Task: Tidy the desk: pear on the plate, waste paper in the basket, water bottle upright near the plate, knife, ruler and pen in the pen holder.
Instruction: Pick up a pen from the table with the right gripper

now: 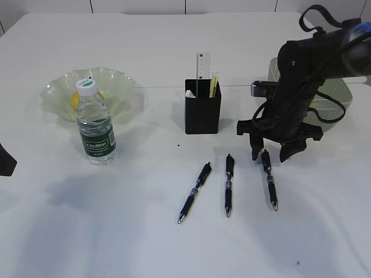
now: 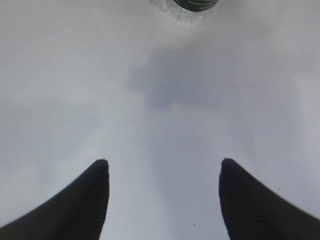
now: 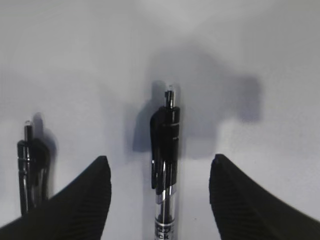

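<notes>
Three black pens lie on the white table: left (image 1: 195, 192), middle (image 1: 229, 185), right (image 1: 269, 180). My right gripper (image 1: 272, 155) is open and low over the right pen's clip end; in the right wrist view that pen (image 3: 165, 170) lies between the open fingers (image 3: 160, 167), with the middle pen (image 3: 28, 165) at the left. The black pen holder (image 1: 203, 113) holds a ruler (image 1: 203, 72) and a yellow-green knife (image 1: 213, 84). The water bottle (image 1: 95, 124) stands upright before the green plate (image 1: 119, 87), which holds the yellow pear (image 1: 75, 101). My left gripper (image 2: 162, 167) is open and empty.
A pale green basket (image 1: 336, 95) stands at the right, partly hidden behind my right arm. The bottle's base (image 2: 186, 10) shows at the top of the left wrist view. A dark object (image 1: 6, 159) sits at the left edge.
</notes>
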